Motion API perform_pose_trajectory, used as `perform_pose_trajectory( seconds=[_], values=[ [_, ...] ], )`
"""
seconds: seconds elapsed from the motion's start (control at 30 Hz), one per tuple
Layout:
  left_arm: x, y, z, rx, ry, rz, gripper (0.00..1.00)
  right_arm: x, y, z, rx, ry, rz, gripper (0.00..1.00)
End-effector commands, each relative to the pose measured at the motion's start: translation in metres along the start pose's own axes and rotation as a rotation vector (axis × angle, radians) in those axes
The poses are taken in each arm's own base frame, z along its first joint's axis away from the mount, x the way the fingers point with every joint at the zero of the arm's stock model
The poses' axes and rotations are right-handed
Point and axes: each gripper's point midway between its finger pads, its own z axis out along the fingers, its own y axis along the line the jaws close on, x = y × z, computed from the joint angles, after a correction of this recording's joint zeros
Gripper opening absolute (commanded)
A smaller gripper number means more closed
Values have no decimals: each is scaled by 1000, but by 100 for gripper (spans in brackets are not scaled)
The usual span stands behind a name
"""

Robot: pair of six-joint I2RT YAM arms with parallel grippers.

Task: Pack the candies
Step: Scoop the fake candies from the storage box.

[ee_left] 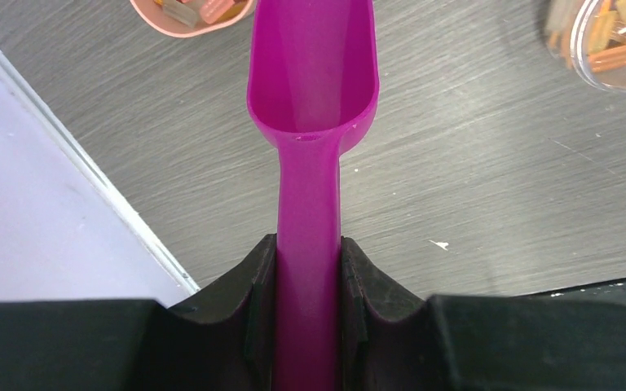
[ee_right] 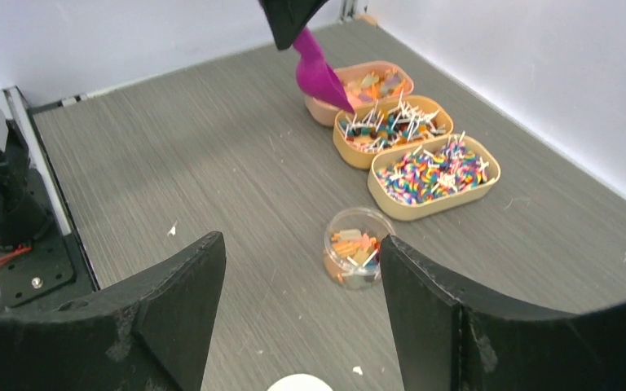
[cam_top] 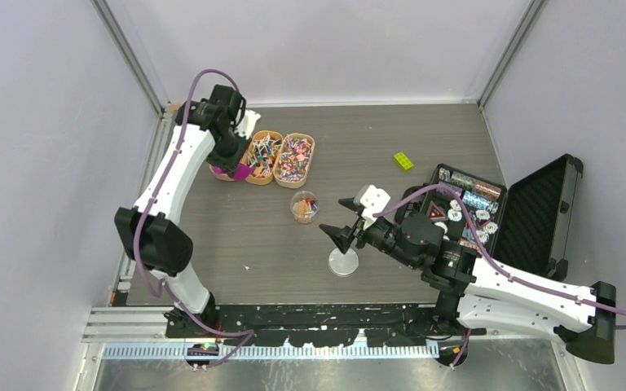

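Gripping magenta scoop (ee_left: 314,65), left fingers (ee_left: 257,314); candies (ee_right: 436,171) fill trays (ee_right: 424,213); right fingers (ee_right: 179,314) apart.

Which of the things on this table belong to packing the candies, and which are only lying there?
For the job: candies, three trays, magenta scoop, clear jar, white lid (likely the jar's).

Only lying there: yellow-green brick, black case, poker chips.

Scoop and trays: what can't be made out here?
Scoop tip: left wrist view, cut off by top edge.
Pink tray: top view, left arm covers most of it.
White disc: right wrist view, cut by bottom edge.
Candies in jar: too small to count in any view.
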Motion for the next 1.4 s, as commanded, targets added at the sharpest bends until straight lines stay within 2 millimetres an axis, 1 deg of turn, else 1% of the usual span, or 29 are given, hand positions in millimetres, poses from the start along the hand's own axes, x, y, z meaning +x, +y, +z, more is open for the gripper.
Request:
perform_pose_trajectory(
  seconds=[0.0, 0.13, 0.37, 0.47, 0.6, 0.8, 0.9, 1.0, 1.2, 1.37],
  values=[
    [-6, 17, -6, -55, 37, 36, 0, -5, -1, -7, 14, 24, 45, 74],
    [-15, 18, 7, -49, 67, 47, 0, -3, -1, -6, 15, 32, 47, 74],
    [-33, 11, 30, 7, 80, 61, 0, -2, 2, 1, 7, 46, 50, 74],
    [-37, 11, 39, 14, 92, 67, 0, -4, 4, 4, -2, 43, 50, 74],
    [-40, 8, 56, 32, 122, 74, 0, -4, 5, 7, -6, 52, 41, 74],
    [-44, 4, 80, 60, 147, 76, 0, 2, 5, 11, -1, 72, 31, 74],
    [-51, 2, 89, 68, 119, 75, 0, 4, 5, 14, -1, 78, 28, 74],
    [-54, 0, 93, 75, 98, 75, 0, 3, 6, 16, -2, 75, 27, 74],
    [-52, 2, 100, 52, 86, 71, 0, 3, 7, 18, -4, 69, 33, 74],
    [-54, 1, 107, 50, 61, 63, 0, 4, 7, 17, -5, 65, 39, 74]
  ],
)
